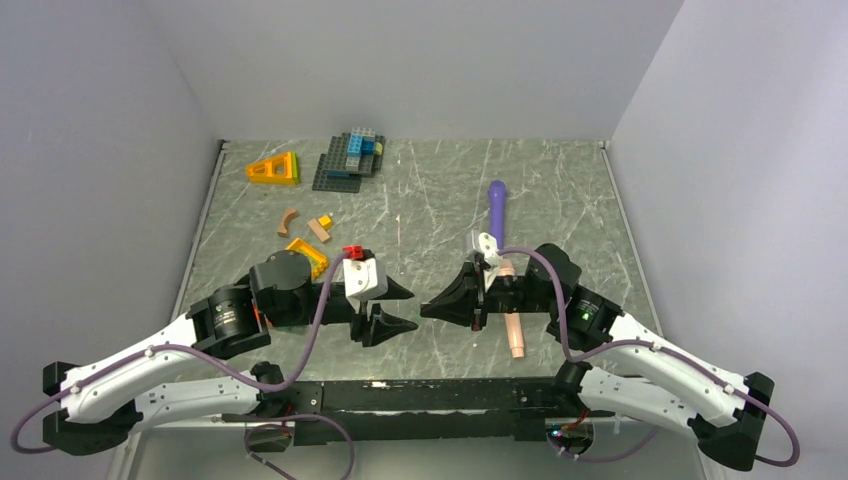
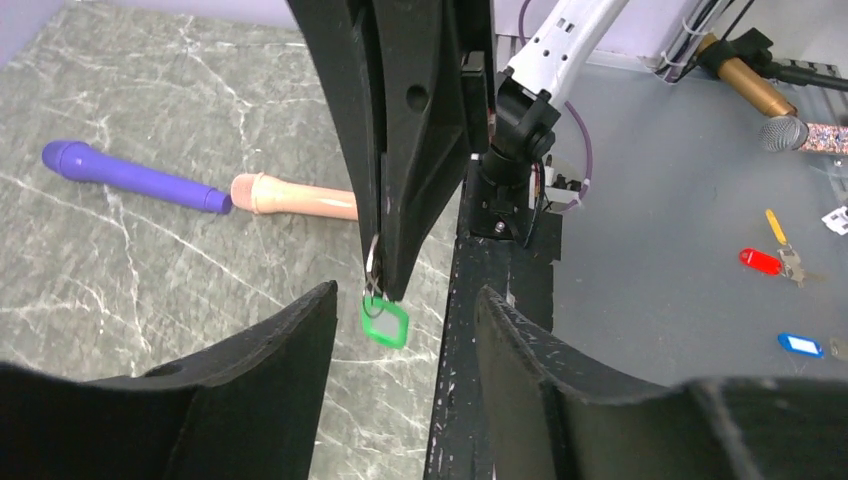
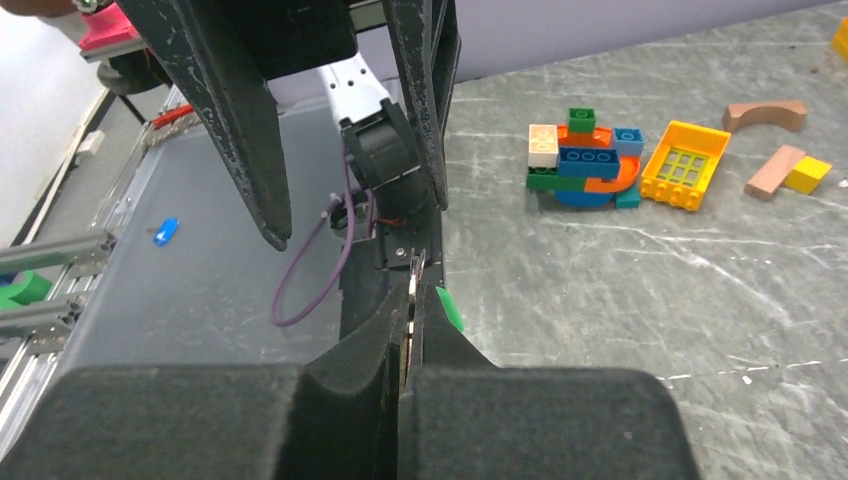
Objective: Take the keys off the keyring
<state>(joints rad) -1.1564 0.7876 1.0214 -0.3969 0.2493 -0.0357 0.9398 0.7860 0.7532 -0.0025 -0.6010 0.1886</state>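
- Both grippers meet tip to tip over the near edge of the counter (image 1: 560, 190), roughly midway along it.
- Right gripper (image 1: 428, 309) is pressed together on the keyring (image 2: 372, 262). On my left wrist feed I can see the thin wire loop poking out below its tips.
- Green key (image 2: 385, 322) dangles off that ring in the air, high over the marble and right beside the black rail (image 2: 470, 290) along the near edge.
- Left gripper (image 1: 412, 307) is spread wide and, as far as I can see, touching nothing. The green key hangs in the gap between its fingers (image 2: 290, 340).
- Brass key: honestly can't pick it out. On the right wrist feed there's a sliver of metal (image 3: 411, 285) squeezed in the right gripper, but I can't tell if it's ring or key.
- Purple-and-peach stick (image 2: 130, 175) lies flat on the counter, running from the middle toward the near edge and passing under the right arm.
- Bricks (image 1: 350, 158) sit stacked on a plate at the far edge, left of middle, with loose orange and tan pieces between them and the left arm.
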